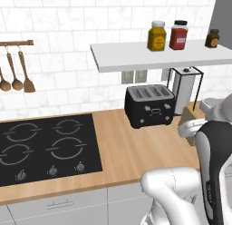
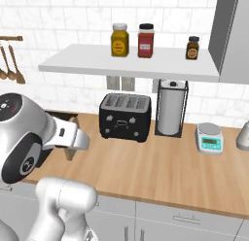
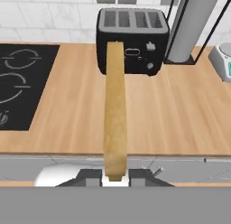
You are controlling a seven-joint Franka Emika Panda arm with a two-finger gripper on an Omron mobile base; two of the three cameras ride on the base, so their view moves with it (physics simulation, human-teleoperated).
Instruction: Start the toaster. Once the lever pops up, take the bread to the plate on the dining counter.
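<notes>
The end effector (image 3: pixel 115 175) is clamped on the lower edge of a flat pale tan slice of bread with a darker crust (image 3: pixel 115 110), its two dark fingertips (image 3: pixel 90 175) pressed against the faces. In the hand view the slice is seen edge-on, a narrow strip with its long axis running straight away from the end effector toward the small black four-slot toaster with the silver-grey top (image 1: pixel 149 105). The toaster stands apart from the slice, at the back of the light-wood surface (image 2: pixel 165 167) against the tiled wall, between the black hob (image 1: pixel 45 147) and the wire stand holding a paper towel roll (image 2: pixel 171 106).

From where I stand, the coming move looks like a carry away from this worktop: the red-rimmed plate and the dining counter lie somewhere outside these views, so which way the arm or base must turn is unknown.

In the base views the white arm covers most of the bread; a tan corner (image 1: pixel 188 116) shows past the wrist. Whether the toaster's lever is up is too small to make out.
</notes>
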